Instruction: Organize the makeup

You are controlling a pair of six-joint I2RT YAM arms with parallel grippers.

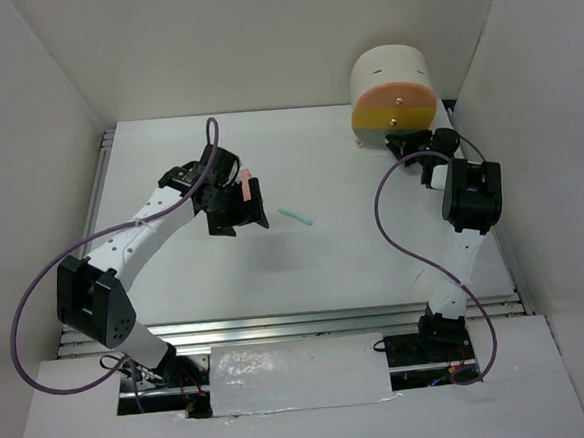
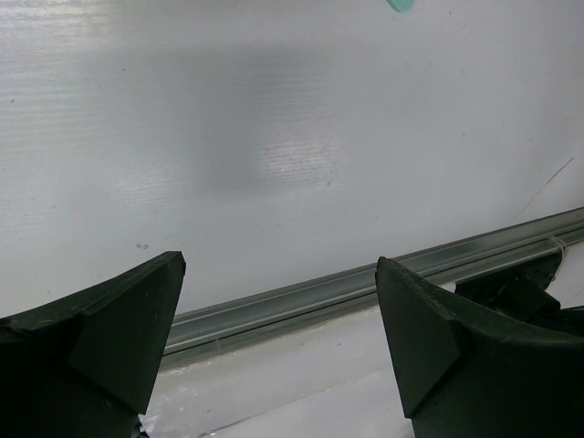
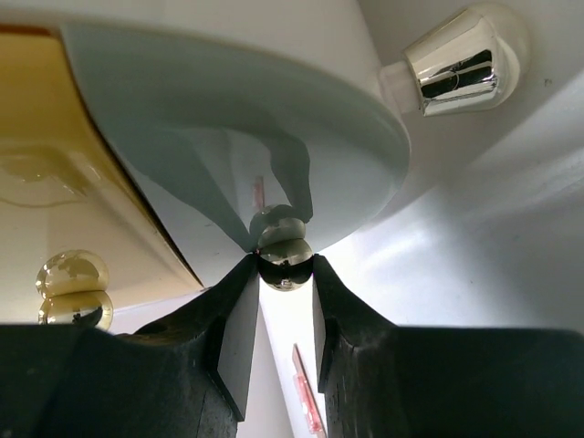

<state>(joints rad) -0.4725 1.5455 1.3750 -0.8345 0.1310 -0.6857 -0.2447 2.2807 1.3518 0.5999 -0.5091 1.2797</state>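
Observation:
A short mint-green stick [image 1: 295, 217] lies on the white table, just right of my left gripper [image 1: 240, 221]. Only its tip [image 2: 400, 5] shows at the top edge of the left wrist view. There my left gripper [image 2: 278, 274] stands wide open over bare table with nothing between its fingers. A small pink-red piece [image 1: 245, 187] shows right beside that gripper; I cannot tell what it is. My right gripper [image 1: 403, 144] is at the foot of the round drawer unit [image 1: 393, 82]. In the right wrist view it [image 3: 285, 266] is shut on a small shiny ball knob [image 3: 285, 258] of the pale drawer front [image 3: 228, 119].
The yellow drawer front [image 3: 46, 155] with a gold knob [image 3: 71, 272] sits left of the gripped knob. A chrome foot [image 3: 454, 68] of the unit is at the upper right. A thin pink strip [image 3: 307, 401] shows between the right fingers. A metal rail [image 2: 365, 283] runs along the table edge.

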